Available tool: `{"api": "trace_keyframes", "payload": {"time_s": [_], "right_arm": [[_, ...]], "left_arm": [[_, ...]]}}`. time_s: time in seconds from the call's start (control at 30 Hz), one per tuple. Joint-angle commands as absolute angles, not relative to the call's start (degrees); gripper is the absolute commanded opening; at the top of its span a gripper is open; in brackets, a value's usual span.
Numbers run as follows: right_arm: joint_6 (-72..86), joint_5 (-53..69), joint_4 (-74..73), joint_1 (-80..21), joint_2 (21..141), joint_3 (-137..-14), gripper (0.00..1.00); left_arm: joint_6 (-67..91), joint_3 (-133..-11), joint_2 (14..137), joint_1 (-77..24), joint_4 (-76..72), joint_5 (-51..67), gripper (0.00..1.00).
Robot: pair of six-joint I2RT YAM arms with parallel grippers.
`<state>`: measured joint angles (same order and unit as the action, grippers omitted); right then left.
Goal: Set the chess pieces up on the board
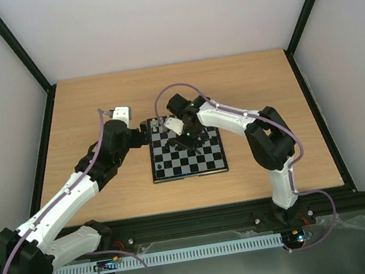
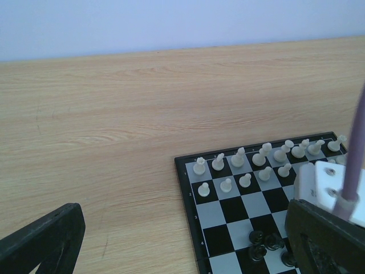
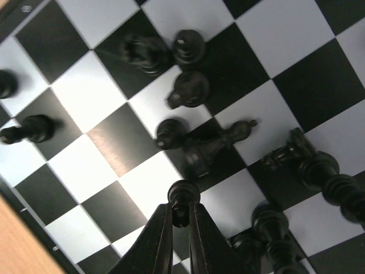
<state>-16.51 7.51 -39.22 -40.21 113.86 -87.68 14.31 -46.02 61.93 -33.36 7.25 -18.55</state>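
Observation:
The board [image 1: 173,166] lies mid-table. White chess pieces [image 2: 259,160] stand in two rows along its far edge; they also show in the top view [image 1: 159,122]. Several black pieces [image 3: 188,91] stand or lie clustered mid-board, one lying on its side [image 3: 214,145]. My right gripper [image 3: 182,214] hangs over that cluster [image 1: 188,138], shut on a black pawn [image 3: 183,196] held just above the squares. My left gripper [image 2: 185,228] is wide open and empty, beside the board's far left corner [image 1: 142,134]. In its wrist view one finger shows against bare table, the other against the board [image 2: 222,214].
The wooden table [image 1: 95,109] runs round the board, with black frame posts at its edges. The right arm's white wrist bracket [image 2: 331,185] and purple cable [image 2: 353,154] reach into the left wrist view over the board's right part.

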Motion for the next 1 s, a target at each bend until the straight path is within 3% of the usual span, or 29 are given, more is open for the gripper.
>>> {"api": "trace_keyframes", "payload": {"time_s": [0.0,0.33,0.97], "right_arm": [[-17.6,8.39,-43.2,-43.3,109.94,-85.52,0.06],[-17.94,7.51,-42.98,-48.36,112.76,-86.48,0.06],[-17.3,7.98,-42.46,-49.09,116.68,-88.22,0.06]], "left_arm": [[13.71,-45.98,62.32,-33.4,7.21,-19.07,0.99],[14.11,-45.97,61.42,-33.39,7.29,-21.52,0.99],[14.76,-45.91,61.17,-33.34,7.71,-25.85,0.99]]}}
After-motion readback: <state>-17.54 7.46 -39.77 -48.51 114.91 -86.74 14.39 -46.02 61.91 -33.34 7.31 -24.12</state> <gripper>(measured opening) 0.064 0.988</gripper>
